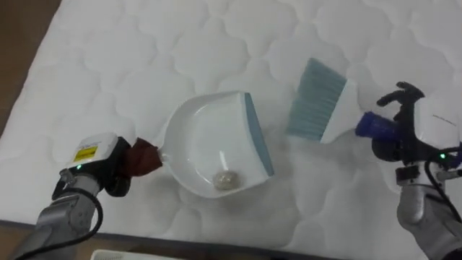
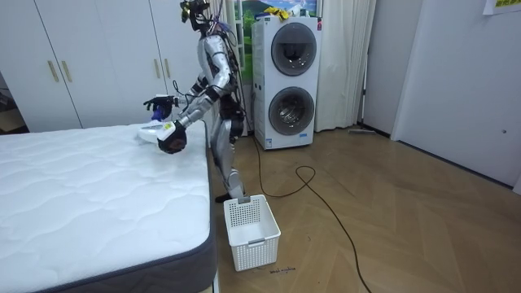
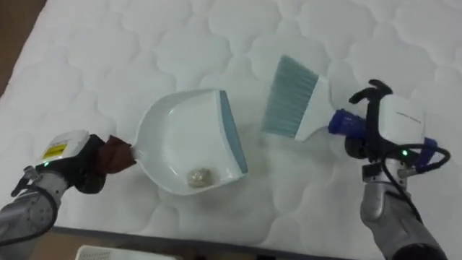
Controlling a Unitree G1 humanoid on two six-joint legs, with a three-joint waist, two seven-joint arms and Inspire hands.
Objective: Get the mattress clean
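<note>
The left hand is closed round the dark red grip of the smooth white plastic dustpan, which is held above the quilted bed. A small crumpled pellet sits near its blue lip, and a tilt might roll it out. The soft-bristled brush, just beside, is clasped by the right hand.

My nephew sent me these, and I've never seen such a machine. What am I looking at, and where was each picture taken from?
This is a humanoid robot tidying a bed. Two pictures come from cameras in its head, looking down. The third is from a camera across the room, where the robot stands beside the white mattress. Its left hand holds a white dustpan with a small pale lump inside. Its right hand holds a brush near the pan's lip.
</note>
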